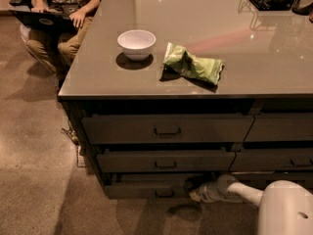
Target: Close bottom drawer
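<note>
Gripper [199, 195] — the pale end of the white robot arm [244, 192] reaching in from the lower right of the frame — is sitting low, just beside the right end of the wide, shallow, dark grey-brown bottom drawer [146, 187]. It is closed; whether it is gripping anything cannot be told. The drawer is lying at lower centre, lowest of the left-hand stack, and is standing slightly proud of the two matching fronts above it. Judged from its flat plain face, it is behaving as a stiff panel on slides, so no grasp is called for. A steady push on the front near the small dark bar handle [164, 194] looks best, since pressing at one end is risking a skewed, jamming travel. A white round bowl [136, 44] and a crumpled green snack bag [193, 64] are resting on the glossy grey countertop [98, 77] above.
</note>
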